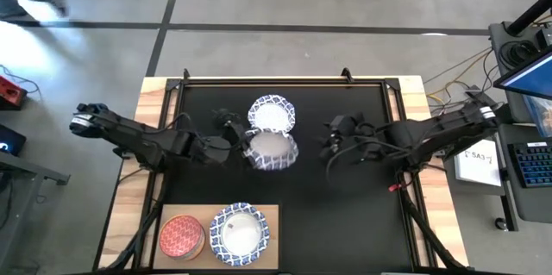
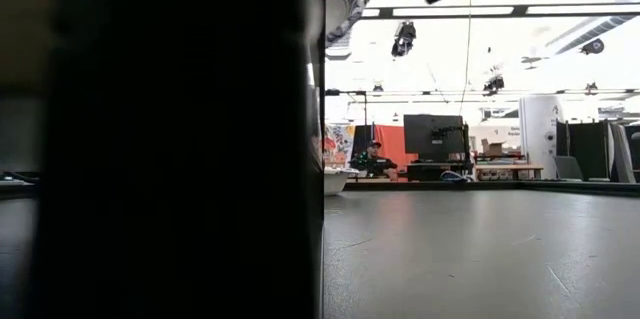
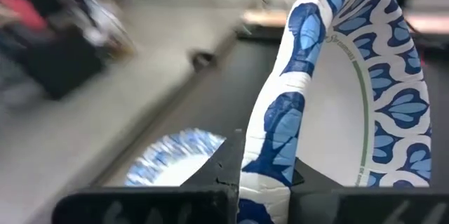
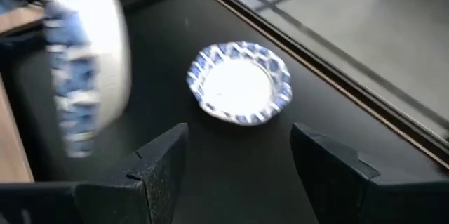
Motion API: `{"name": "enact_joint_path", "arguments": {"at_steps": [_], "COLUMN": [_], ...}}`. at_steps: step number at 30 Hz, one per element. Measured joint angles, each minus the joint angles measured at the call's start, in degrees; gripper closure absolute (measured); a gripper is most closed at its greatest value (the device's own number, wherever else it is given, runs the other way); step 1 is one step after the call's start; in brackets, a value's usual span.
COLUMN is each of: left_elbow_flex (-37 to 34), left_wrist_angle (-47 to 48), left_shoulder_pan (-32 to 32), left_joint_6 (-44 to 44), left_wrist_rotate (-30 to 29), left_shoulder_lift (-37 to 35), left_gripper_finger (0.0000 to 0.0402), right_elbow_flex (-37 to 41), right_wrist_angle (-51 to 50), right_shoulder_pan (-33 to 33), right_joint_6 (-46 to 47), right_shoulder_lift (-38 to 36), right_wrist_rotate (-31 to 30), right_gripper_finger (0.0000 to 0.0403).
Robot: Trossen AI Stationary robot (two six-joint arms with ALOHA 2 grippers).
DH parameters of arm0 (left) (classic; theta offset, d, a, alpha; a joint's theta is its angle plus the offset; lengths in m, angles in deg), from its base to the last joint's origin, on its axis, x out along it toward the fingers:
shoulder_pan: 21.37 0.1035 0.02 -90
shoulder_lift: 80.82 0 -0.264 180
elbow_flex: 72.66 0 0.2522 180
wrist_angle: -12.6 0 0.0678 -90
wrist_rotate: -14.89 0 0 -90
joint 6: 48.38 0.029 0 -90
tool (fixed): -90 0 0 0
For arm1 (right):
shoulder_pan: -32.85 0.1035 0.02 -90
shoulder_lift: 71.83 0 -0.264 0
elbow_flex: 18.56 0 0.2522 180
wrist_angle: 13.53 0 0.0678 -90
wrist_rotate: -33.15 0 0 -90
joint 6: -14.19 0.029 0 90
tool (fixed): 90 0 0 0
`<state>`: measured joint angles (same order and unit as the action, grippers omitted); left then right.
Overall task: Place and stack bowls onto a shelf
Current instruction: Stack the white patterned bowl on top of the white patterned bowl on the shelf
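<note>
Pinching scalloped blue-rimmed bowl | left gripper | possibly paper

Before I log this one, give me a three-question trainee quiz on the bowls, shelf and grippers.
1. True or false: the left gripper is shut on a blue-rimmed bowl.
2. How many bowls sit on the shelf? A) one B) two C) four
3. Fill in: the right gripper is ___ and holds nothing.

Key: 1 true. 2 B, the red bowl and a blue-rimmed one. 3 open; another blue-rimmed bowl lies on the black mat beyond it.
</note>
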<state>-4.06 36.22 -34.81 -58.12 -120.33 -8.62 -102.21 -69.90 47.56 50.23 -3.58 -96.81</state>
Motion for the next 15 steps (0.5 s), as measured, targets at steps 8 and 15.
{"name": "enact_joint_path", "arguments": {"at_steps": [8,15], "left_elbow_flex": [10.52,18.33], "left_wrist_angle": [25.34,43.52], "left_shoulder_pan": [-0.09,-2.35], "left_joint_6": [-8.06,-16.28], "left_wrist_rotate": [22.75,36.18], "left_shoulder_lift": [-0.24,-0.37], "left_gripper_finger": [0.0398,0.0398], "right_elbow_flex": [1.07,6.73], "right_wrist_angle": [-10.91,-11.4], "right_shoulder_pan": [0.29,0.29], "right_joint_6": [4.52,7.0], "right_shoulder_lift": [-6.52,-11.13], "right_wrist_rotate": [-0.06,1.53], "right_gripper_finger": [0.016,0.016]}}
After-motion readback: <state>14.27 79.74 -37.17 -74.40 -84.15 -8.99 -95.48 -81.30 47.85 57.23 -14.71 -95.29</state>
